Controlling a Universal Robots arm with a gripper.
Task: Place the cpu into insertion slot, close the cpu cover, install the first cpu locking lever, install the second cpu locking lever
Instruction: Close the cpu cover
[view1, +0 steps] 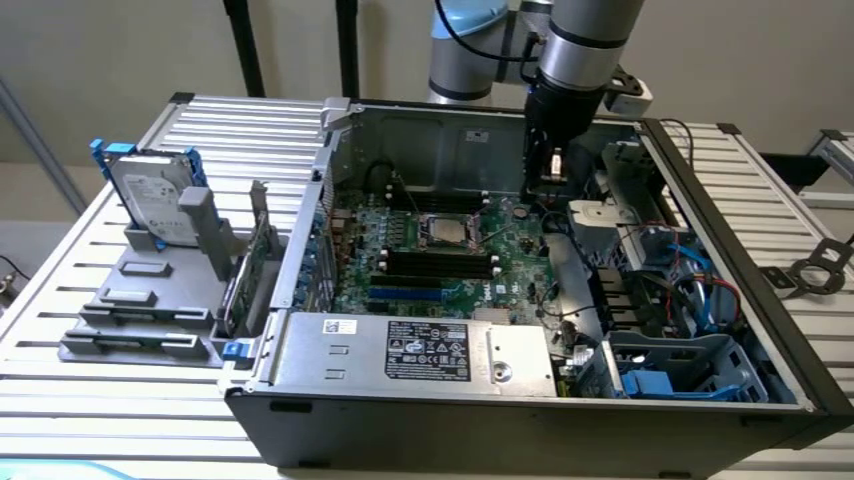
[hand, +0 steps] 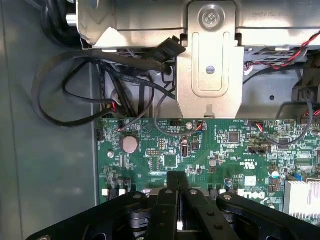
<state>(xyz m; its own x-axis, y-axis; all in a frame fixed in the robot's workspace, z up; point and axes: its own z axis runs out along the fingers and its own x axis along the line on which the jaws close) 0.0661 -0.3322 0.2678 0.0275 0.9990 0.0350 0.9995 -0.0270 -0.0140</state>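
Right, gripper (view1: 550, 178) hangs inside the PC case (view1: 534, 440), over the mobo (hand: 165, 150) edge, well apart from the socket (view1: 447, 231). Jaws shut on nothing, the cpu still in its socket. Risk imo: once picked up, the cpu tilts in a thin grip, lands skewed & bends pins. Loose cables (hand: 75, 100) nearby could snag.

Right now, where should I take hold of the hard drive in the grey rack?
Probably pinch the hard drive across its flat faces at the top edge, from above: it stands on edge in the grey rack, blue rails on its sides.
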